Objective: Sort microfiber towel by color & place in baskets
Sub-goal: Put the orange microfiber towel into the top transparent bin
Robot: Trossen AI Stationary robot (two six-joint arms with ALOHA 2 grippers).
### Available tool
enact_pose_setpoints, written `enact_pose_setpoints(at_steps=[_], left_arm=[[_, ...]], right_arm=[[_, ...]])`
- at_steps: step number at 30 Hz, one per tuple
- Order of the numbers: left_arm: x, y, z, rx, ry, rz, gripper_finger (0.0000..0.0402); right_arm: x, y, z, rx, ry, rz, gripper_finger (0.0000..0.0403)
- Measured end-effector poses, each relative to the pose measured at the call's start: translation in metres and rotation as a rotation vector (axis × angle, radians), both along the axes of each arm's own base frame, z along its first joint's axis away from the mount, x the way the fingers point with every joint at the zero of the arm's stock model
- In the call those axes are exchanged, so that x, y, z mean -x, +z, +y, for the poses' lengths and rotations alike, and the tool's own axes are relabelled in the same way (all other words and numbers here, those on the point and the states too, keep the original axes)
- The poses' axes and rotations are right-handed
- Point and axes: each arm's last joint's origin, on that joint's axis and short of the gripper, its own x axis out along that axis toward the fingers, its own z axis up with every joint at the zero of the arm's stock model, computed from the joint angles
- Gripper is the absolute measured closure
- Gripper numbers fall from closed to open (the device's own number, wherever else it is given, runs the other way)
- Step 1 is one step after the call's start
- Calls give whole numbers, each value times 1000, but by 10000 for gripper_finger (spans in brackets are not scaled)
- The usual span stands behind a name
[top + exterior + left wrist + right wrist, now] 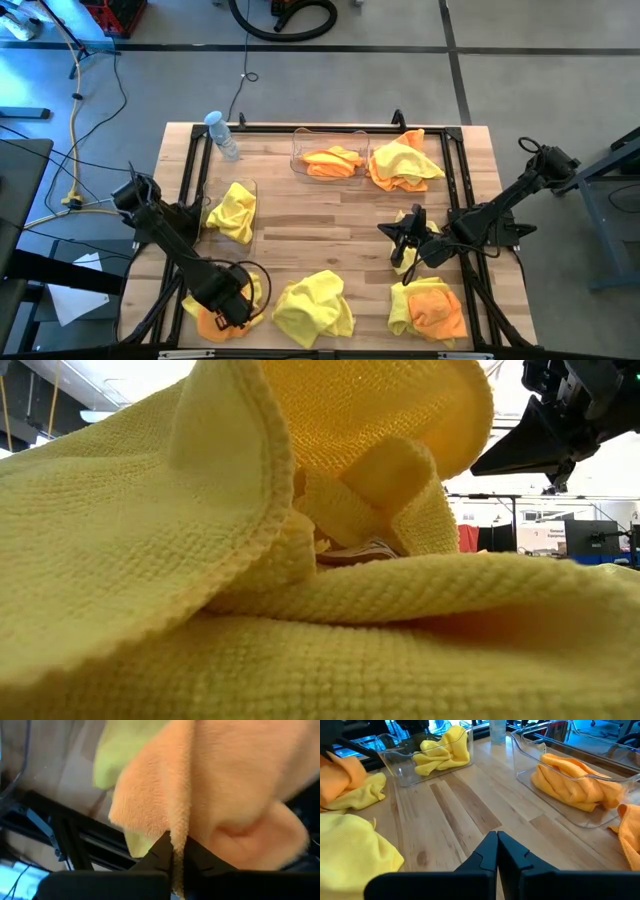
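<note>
Your left gripper (176,854) has its two dark fingers pressed together on a fold of a soft orange microfiber towel (235,785), which drapes away from the fingertips. In the high view that gripper (232,305) sits low at the near left corner of the table, with the orange towel (210,322) bunched under it and a yellow cloth (250,290) touching it. Just beside it, toward the table's middle, lies a crumpled bright yellow towel (313,305). Farther out along the left edge stands a clear plastic rectangular tub (248,187) holding one yellow towel (234,212); the right wrist view shows the same tub (390,757) and its yellow towel (442,751).

Your right gripper (497,851) has its fingers closed together with nothing between them, and it hovers over bare wood planks. From above it (408,238) is right of the table's centre, with a bit of yellow cloth (403,260) just under it. Nearer the table's front edge from it lies an orange towel on a yellow one (430,308). Ahead of it, at the far edge, a second clear tub (298,148) holds folded orange towels (333,161), and an orange and yellow heap (404,162) rests just outside that tub. A clear plastic water bottle (222,135) stands at the far left corner.
</note>
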Motion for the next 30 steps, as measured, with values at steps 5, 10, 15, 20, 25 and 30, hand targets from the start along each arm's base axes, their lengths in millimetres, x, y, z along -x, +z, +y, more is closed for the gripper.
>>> enact_pose_setpoints(at_steps=[5,10,15,20,25,30], left_arm=[[-14,36,-1,-19,-106,-153,399],[-21,85,15,-186,-145,-267,401],[-35,130,35,-218,-233,-495,401],[-54,164,69,-364,-320,-641,401],[-73,187,120,-563,-321,-693,401],[-102,198,187,-648,-302,-747,401]], right_arm=[[0,0,0,1,-2,0,403],[0,0,0,5,-1,1,403],[0,0,-1,10,-4,4,403],[-2,-1,-5,11,-27,10,403],[-4,-1,-9,3,-39,15,403],[-3,-2,-9,5,-32,31,403]])
